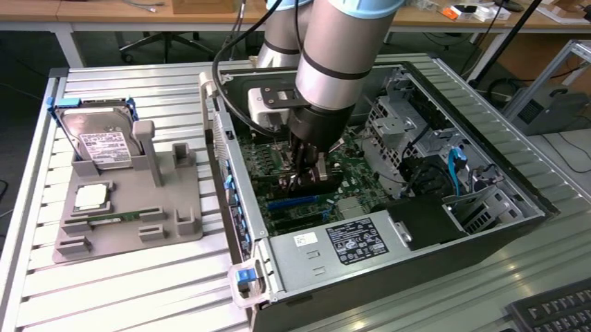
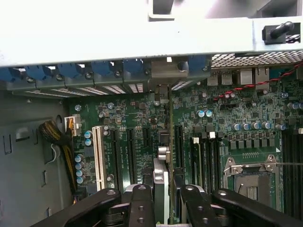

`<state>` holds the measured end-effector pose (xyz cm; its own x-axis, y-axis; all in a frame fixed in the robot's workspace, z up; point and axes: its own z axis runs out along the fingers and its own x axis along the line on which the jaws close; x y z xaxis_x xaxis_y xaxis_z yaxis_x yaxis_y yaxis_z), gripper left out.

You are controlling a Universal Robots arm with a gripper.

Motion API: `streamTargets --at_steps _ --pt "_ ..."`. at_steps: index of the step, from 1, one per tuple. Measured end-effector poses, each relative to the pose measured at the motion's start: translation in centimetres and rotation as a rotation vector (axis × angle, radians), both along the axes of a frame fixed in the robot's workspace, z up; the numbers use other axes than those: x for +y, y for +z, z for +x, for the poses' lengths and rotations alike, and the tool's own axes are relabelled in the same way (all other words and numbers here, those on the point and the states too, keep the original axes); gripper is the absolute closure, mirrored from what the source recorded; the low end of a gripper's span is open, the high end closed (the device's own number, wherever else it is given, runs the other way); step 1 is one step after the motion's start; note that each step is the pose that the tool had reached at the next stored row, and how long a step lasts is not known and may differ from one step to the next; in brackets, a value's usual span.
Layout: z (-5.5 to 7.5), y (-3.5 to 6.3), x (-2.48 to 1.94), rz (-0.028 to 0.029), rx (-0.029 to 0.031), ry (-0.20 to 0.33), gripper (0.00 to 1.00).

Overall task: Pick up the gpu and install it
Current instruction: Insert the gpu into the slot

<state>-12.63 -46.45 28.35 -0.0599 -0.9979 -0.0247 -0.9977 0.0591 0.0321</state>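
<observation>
While the hand (image 2: 163, 198) clamps the gpu (image 2: 161, 177) edge-on, the card stands upright inside the case (image 1: 517, 200), over the board (image 2: 137, 123) slots. Installing is under way, judging by this; seating needs the edge lined with its slot, bracket toward the twelve o'clock rear wall in the wrist view.

We're looking at a robotics lab or workshop: a slatted metal bench (image 1: 138, 277) carries an opened computer case (image 1: 388, 200) with its green circuit board (image 2: 142, 123) bare, a grey parts holder (image 1: 129, 207) sits beside it, and wooden desks (image 1: 120, 14), cables and a keyboard (image 1: 554, 311) ring the room.
</observation>
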Motion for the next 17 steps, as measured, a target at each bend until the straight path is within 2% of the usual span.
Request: streamTargets --at_steps 5,12,17 --pt "0.0 -0.31 -0.03 -0.0001 0.0001 -0.001 0.73" --pt "0.01 -0.6 -0.38 0.0002 -0.0001 -0.001 0.73" --pt "0.19 -0.75 -0.41 0.0001 0.0 -0.001 0.73"
